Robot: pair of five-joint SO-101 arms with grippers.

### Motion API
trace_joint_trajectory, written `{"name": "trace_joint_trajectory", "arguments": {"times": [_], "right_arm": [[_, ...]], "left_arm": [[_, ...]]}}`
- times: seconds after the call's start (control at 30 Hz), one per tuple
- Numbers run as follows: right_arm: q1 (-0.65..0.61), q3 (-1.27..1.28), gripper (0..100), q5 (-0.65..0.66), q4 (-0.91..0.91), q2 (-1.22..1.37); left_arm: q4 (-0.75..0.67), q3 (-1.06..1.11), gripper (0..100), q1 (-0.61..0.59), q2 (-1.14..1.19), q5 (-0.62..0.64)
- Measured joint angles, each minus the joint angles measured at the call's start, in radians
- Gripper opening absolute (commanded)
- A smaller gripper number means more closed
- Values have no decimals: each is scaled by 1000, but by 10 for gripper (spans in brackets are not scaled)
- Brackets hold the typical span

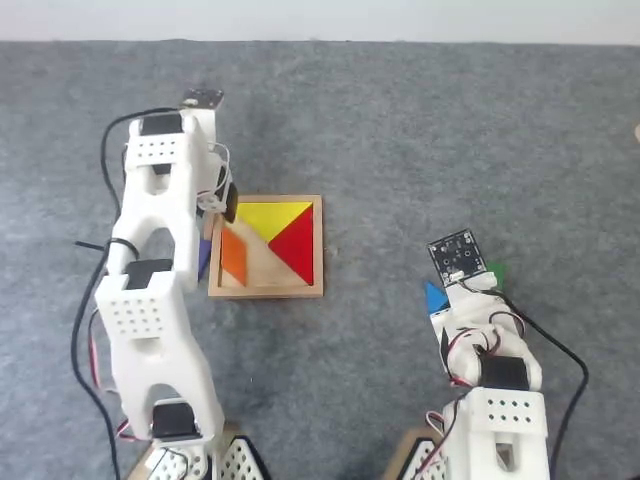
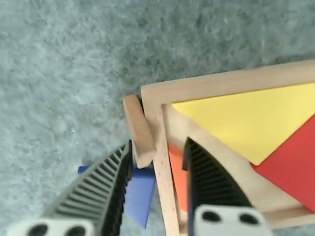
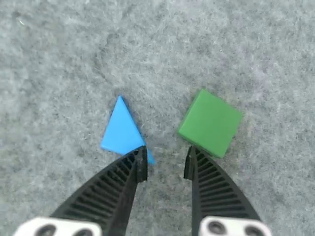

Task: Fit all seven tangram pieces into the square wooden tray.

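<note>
The left arm (image 1: 150,300) stretches up the left side of the grey felt (image 1: 420,130) and, from above, hides most of what lies beside the tray's left wall. The left gripper (image 2: 158,147) hangs over that wall near a corner, its jaws spread and gripping nothing, one on each side of the wall. Its wrist view shows what the arm covers. A dark blue piece (image 2: 140,189) lies flat on the felt against the outside of the wall. A pale wooden piece (image 2: 140,130) sits at the corner and seems to lean on the wall, though the angle leaves that unsure.

The tray (image 1: 266,291) sits left of centre. Inside it, an orange piece (image 1: 233,255) lies along the left wall. A yellow triangle (image 1: 270,214) fills the far side, and a red triangle (image 1: 299,249) sits against the right wall, touching the yellow one. Bare wood shows between them.

Well to the right, a light blue triangle (image 3: 120,130) and a green square (image 3: 210,122) lie apart on the felt. The right gripper (image 3: 166,155) is over the gap between them, jaws parted and empty. From above its wrist covers part of both pieces, while its own camera shows the square whole and the triangle partly behind a finger.
</note>
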Motion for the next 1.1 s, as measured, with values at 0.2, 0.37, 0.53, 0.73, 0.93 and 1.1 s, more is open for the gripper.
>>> {"name": "trace_joint_trajectory", "arguments": {"times": [0.2, 0.37, 0.53, 0.73, 0.93, 1.1], "right_arm": [[0, 0, 144, 0, 0, 0], [0, 0, 144, 0, 0, 0], [0, 0, 144, 0, 0, 0], [0, 0, 144, 0, 0, 0], [0, 0, 144, 0, 0, 0], [0, 0, 144, 0, 0, 0]], "left_arm": [[-40, 21, 47, -15, 0, -9], [-41, 21, 22, -15, 0, -61], [-41, 21, 22, -15, 0, -91], [-41, 21, 19, -15, 0, -109], [64, -107, 19, -9, 2, -109], [209, -209, 19, 71, -40, -109]]}}
